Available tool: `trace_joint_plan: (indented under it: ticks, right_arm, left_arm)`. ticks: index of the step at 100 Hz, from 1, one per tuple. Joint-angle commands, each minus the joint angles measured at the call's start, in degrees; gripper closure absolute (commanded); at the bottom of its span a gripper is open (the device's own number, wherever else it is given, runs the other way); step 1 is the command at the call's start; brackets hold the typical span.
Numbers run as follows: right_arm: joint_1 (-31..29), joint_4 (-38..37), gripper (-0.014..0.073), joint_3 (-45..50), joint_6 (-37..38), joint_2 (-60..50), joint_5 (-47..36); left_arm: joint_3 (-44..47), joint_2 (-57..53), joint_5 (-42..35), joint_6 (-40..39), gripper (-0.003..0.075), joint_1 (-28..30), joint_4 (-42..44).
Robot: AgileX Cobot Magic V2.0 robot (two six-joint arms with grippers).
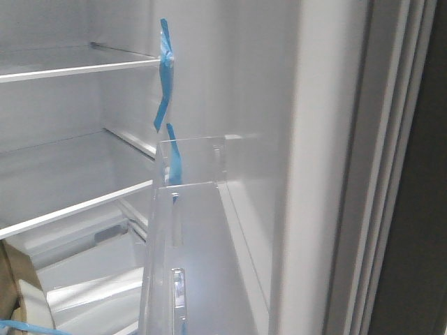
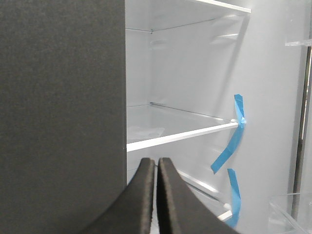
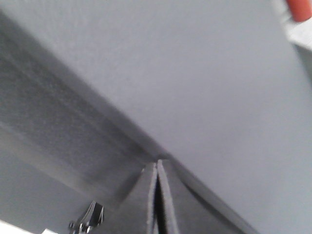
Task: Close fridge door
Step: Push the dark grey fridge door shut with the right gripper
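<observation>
The fridge door (image 1: 318, 174) fills the right of the front view, with its white inner face toward me. It carries a clear plastic bin (image 1: 188, 237), and its ribbed white gasket (image 1: 391, 209) runs down its right edge. Blue tape strips (image 1: 165, 84) hang by the shelf ends. Neither gripper shows in the front view. My left gripper (image 2: 156, 163) is shut and empty beside a matte dark grey panel (image 2: 58, 117), facing the open fridge interior (image 2: 185, 73). My right gripper (image 3: 157, 163) is shut and empty, its tips at a seam on a flat grey surface (image 3: 195, 73).
White fridge shelves (image 1: 77, 68) and a lower drawer (image 1: 91, 279) lie at the left. A brown package with blue tape (image 1: 17, 293) sits at the bottom left. A red object (image 3: 300, 9) and a small metal clip (image 3: 87, 222) show in the right wrist view.
</observation>
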Motion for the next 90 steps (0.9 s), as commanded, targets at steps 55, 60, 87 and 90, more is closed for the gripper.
trace_joint_plan:
  ticks: [55, 60, 87, 90]
  right_arm:
    - [0.1, 16.3, 0.0638, -1.0, -10.8, 4.7, -6.1]
    - [0.1, 17.5, 0.0638, -1.0, -11.6, 4.8, -6.1]
    - [0.1, 23.2, 0.0638, -1.1, -18.3, 5.9, -6.6]
    - [0.1, 23.2, 0.0638, -1.2, -18.6, 5.7, -7.3]
  left_arm:
    - [2.0, -0.6, -4.1, -0.2, 0.0740, -0.1, -0.2]
    - [2.0, -0.6, -4.1, -0.2, 0.0740, -0.1, -0.2]
    - [2.0, -0.6, -4.1, -0.2, 0.0740, -0.1, -0.2]
    - [2.0, -0.6, -4.1, -0.2, 0.0740, -0.1, -0.2]
